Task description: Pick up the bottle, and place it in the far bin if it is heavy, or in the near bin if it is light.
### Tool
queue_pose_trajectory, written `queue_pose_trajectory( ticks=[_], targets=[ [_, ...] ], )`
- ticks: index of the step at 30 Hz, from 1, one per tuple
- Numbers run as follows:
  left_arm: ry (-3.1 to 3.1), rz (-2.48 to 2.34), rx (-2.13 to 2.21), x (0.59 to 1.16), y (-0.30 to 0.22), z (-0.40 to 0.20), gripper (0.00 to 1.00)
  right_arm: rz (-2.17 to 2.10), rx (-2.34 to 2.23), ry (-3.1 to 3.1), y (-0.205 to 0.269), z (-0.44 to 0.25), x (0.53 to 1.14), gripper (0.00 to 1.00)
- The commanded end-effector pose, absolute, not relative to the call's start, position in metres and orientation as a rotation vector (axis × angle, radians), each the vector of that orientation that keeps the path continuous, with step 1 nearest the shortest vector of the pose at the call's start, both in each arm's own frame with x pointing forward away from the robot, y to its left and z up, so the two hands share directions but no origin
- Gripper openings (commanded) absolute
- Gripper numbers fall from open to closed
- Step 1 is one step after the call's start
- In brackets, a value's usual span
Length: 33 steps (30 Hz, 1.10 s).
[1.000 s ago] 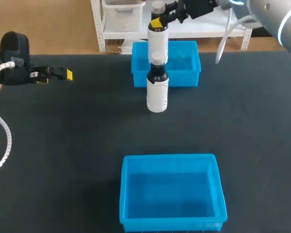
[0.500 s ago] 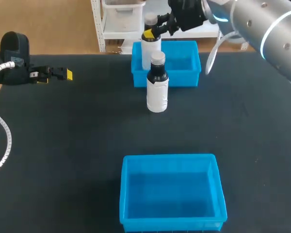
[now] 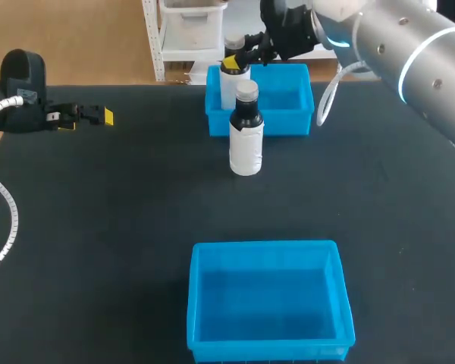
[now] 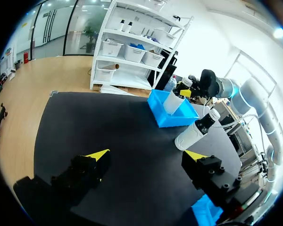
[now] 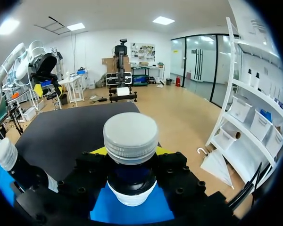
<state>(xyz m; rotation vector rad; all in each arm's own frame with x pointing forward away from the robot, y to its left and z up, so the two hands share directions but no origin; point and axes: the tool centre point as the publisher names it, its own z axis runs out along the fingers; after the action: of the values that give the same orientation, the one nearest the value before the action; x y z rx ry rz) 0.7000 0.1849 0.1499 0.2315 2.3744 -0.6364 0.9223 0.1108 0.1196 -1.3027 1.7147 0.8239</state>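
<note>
Right hand (image 3: 243, 59) grips white-labelled bottle (image 3: 228, 87) partly inside far bin (image 3: 288, 117).

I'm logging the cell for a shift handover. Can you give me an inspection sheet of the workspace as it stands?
Surface: black table, no damage seen.
Job's things: held bottle low in the left part of the far bin; second bottle upright on the table in front of that bin; near bin holds nothing.
Clutter: nothing seen.
Pincers: right pincer shut on the held bottle's neck; left pincer open, at the table's left.
Cables: coiled cable along the left arm; white cable looping by the right arm.
Surroundings: nothing seen reaching over the table.
</note>
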Motion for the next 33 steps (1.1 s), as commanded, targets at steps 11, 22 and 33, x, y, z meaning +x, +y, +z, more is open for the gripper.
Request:
queue_pose_trajectory(
  ticks=[11, 22, 33],
  targets=[
    [2.374, -0.636, 0.231, 0.700, 0.185, 0.150, 1.00, 1.070, -1.485, 1.686, 0.104, 0.120, 0.929, 1.00],
    [2.374, -0.636, 0.231, 0.700, 0.185, 0.150, 1.00, 1.016, -1.418, 1.735, 0.044, 0.138, 0.914, 1.00],
    [2.374, -0.636, 0.231, 0.700, 0.185, 0.150, 1.00, 0.893, -1.309, 1.794, -0.040, 0.155, 0.870, 1.00]
  ],
)
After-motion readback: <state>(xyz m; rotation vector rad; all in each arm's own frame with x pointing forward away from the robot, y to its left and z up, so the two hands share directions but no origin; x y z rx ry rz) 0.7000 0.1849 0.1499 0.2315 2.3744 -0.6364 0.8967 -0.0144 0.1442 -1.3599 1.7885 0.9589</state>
